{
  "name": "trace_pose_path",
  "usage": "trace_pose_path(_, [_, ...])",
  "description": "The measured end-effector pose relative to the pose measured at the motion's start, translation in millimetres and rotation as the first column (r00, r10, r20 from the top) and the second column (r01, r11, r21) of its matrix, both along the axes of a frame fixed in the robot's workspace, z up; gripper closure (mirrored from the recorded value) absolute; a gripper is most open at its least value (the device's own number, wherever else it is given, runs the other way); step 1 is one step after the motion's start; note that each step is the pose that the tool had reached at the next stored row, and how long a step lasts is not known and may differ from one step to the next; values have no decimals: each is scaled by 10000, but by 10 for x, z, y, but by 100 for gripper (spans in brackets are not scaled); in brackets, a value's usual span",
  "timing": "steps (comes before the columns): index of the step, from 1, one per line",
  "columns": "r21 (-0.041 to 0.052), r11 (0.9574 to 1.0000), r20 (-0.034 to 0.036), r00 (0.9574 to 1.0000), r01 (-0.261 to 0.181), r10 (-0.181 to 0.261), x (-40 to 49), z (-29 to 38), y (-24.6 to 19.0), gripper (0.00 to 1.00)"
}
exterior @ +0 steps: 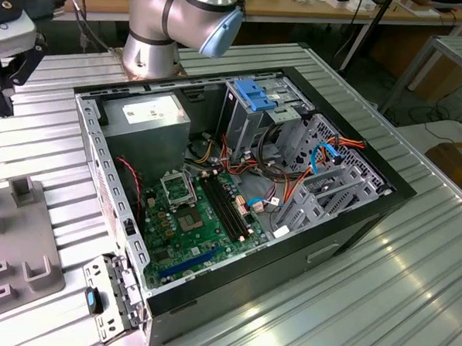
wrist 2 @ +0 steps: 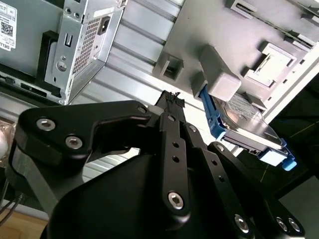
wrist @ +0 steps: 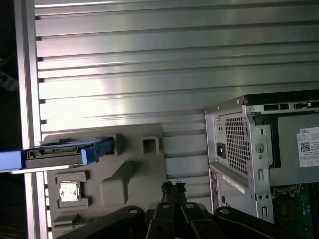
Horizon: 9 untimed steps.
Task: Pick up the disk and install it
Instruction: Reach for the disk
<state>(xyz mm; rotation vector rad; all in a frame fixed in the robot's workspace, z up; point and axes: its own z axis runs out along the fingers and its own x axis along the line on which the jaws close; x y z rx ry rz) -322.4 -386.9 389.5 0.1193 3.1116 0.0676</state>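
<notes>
The disk [wrist: 62, 152] is a silver-grey drive with blue rails, standing on edge in a slot of a grey holder plate [wrist: 134, 169]. In the second wrist view the disk [wrist 2: 244, 124] sits behind a grey block of that plate [wrist 2: 199, 30]. My gripper [wrist: 173, 187] hangs above the plate, apart from the disk and off to its side. Its black fingers meet at the tips [wrist 2: 172, 99] with nothing between them. In the exterior view the gripper [exterior: 3, 91] is at the far left, above the holder plate [exterior: 18, 247].
An open computer case [exterior: 238, 181] lies on the ribbed metal table [exterior: 411, 275], with a green board, cables, a grey power supply box [exterior: 145, 118] and a drive cage with a blue latch [exterior: 254, 95]. The arm's base [exterior: 152, 45] stands behind the case.
</notes>
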Motion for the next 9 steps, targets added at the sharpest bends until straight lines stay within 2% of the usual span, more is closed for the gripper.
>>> trace_pose_path(3, [0,10000,0,10000,6,-6,-106,-5,53,89])
trace_pose_path(5, [1,10000,1,10000,13,-13,-211,-11,122,89])
trace_pose_path(6, [0,10000,0,10000,14,-14,-262,-15,171,89])
trace_pose_path(9, [0,10000,-1,10000,14,-14,-405,-24,254,89])
